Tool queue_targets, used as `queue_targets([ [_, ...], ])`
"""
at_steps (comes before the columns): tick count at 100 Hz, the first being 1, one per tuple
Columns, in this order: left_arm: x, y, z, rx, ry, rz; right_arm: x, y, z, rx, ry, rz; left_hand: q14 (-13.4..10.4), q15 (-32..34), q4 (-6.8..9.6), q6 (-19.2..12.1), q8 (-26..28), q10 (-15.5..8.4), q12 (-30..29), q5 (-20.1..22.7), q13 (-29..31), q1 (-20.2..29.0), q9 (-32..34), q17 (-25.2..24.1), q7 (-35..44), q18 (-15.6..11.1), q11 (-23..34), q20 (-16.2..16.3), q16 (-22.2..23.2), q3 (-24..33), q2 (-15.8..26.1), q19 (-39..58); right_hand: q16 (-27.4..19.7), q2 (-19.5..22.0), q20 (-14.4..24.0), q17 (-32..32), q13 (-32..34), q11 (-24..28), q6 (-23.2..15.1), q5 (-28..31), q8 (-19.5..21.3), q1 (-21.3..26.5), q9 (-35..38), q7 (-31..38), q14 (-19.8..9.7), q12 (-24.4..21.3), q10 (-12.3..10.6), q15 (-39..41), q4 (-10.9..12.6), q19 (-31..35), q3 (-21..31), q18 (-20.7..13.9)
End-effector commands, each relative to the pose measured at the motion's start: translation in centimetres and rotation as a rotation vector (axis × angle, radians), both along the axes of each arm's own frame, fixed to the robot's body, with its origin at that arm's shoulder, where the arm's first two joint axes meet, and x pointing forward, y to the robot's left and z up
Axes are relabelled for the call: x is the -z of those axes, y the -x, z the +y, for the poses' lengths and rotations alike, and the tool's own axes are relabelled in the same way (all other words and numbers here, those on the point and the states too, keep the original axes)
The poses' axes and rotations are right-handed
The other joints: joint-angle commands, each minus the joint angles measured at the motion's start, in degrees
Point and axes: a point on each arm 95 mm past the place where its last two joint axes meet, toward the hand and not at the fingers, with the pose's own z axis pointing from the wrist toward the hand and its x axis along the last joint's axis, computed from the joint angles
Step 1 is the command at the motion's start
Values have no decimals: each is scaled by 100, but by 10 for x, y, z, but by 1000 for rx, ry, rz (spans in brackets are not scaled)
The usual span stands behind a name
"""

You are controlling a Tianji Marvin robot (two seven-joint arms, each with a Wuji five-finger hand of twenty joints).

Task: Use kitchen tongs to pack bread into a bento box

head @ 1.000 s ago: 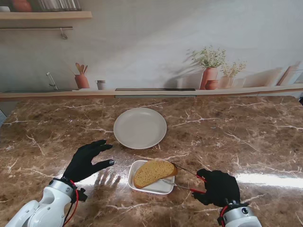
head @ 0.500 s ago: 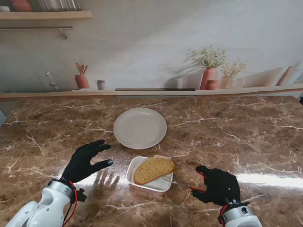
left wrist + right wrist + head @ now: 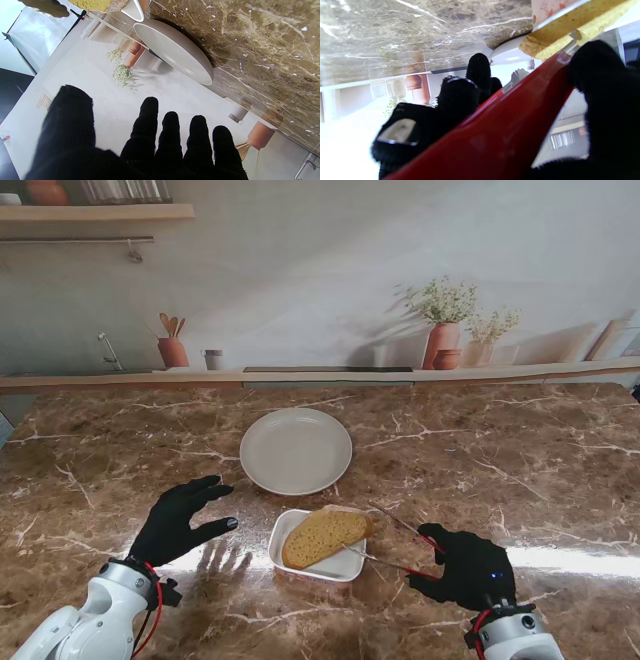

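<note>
Bread (image 3: 325, 536) laid slantwise across bento box (image 3: 290, 530), one end overhanging the rim toward three o'clock, apparently too long to lie flat. Tongs (image 3: 395, 546) clasped at red handles by right hand (image 3: 470, 568), tips beside that end; slice at ten o'clock from it. Left hand (image 3: 185, 520) spread, holding nothing, at nine o'clock of box. Plate (image 3: 296, 450) bare at twelve.

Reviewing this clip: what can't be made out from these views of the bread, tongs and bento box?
- Tong tips: in the stand view the tongs thin out at the bread; whether they pinch it is too small to tell.
- Bento box floor: partly covered by the bread.
- Right hand grip: the right wrist view is blurred and filled by the red handle.
- Left hand palm: faces down.
</note>
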Motion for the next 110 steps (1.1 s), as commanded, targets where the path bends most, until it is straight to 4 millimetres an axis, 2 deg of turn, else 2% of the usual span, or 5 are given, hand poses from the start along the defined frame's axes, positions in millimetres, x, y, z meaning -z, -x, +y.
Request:
queue_targets([
  [1, 3, 2, -1, 4, 0, 5, 1, 2, 2, -3, -17, 8, -232, -172, 203, -160, 16, -71, -63, 30, -191, 0, -108, -1, 38, -85, -145, -90, -59, -195, 195, -222, -6, 130, 133, 485, 204, 112, -183, 133, 104, -35, 40, 186, -135, -46, -203, 35, 213, 944, 97, -899],
  [52, 4, 1, -6, 20, -16, 11, -17, -13, -8, 34, -139, -64, -242, -182, 204, -163, 16, -73, -69, 18, -195, -6, -112, -14, 24, -67, -156, -2, -64, -192, 204, -84, 34, 497, 185, 497, 236, 82, -223, 353, 408, 223, 200, 324, -95, -65, -158, 157, 176, 1028, 64, -842],
  [61, 4, 1, -7, 22, -12, 14, -20, -22, -16, 63, -136, -83, -238, -181, 204, -168, 15, -72, -70, 20, -192, 2, -114, -14, 23, -68, -158, -3, -63, -190, 199, -86, 32, 417, 197, 501, 233, 71, -220, 371, 455, 159, 222, 279, -95, -64, -151, 208, -12, 1053, 427, -851],
  [89, 4, -1, -8, 27, -11, 9, -24, -51, -36, 135, -113, -88, -234, -175, 204, -145, 12, -61, -64, 30, -185, 5, -100, -14, 22, -69, -145, -8, -62, -192, 199, -97, -6, 333, 191, 497, 228, 26, -197, 348, 450, 34, 183, 227, -43, -88, -124, 149, -112, 1046, 772, -824],
  [110, 1, -3, -12, 40, -13, 4, -8, -82, -53, 186, -115, -50, -237, -166, 204, -150, 11, -61, -62, 31, -178, 1, -102, -11, 25, -60, -143, -6, -58, -194, 200, -89, -21, 259, 151, 477, 223, 25, -227, 330, 457, -7, 181, 235, -21, -97, -134, 119, -152, 981, 942, -724],
])
